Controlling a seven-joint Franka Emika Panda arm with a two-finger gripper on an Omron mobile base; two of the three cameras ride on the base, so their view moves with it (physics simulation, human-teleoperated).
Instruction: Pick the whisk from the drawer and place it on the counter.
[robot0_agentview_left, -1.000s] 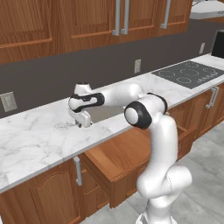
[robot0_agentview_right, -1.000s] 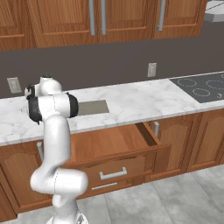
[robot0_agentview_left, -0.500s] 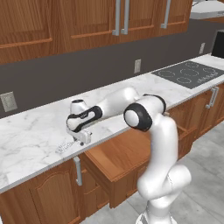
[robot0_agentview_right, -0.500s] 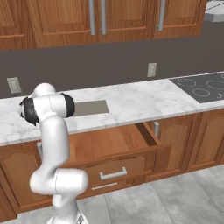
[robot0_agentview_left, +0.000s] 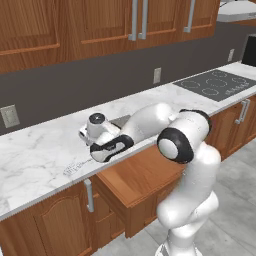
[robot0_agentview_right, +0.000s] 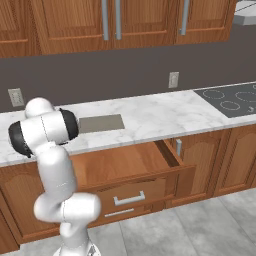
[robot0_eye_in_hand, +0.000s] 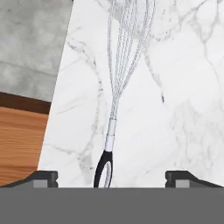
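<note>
Looking down from the hand camera, the gripper (robot0_eye_in_hand: 111, 177) has its two dark fingertips (robot0_eye_in_hand: 43, 178) spread wide apart with the whisk (robot0_eye_in_hand: 118, 92) lying flat between them, not pinched by either one. So it's let go. The whisk sits on the white marble counter (robot0_eye_in_hand: 183, 109), dark looped handle toward the hand and the silver wire head pointing away, close to the counter's front edge.

From the left base view, the whisk (robot0_agentview_left: 76, 167) is a thin little thing on the marble just left of the hand (robot0_agentview_left: 107, 145), which hangs low over the counter (robot0_agentview_left: 35, 160) near its front edge. Below that, the wooden drawer (robot0_agentview_left: 140, 180) is pulled out. Farther back there's the grey inset (robot0_agentview_right: 101, 123), and way off right the black cooktop (robot0_agentview_left: 215, 84).
</note>
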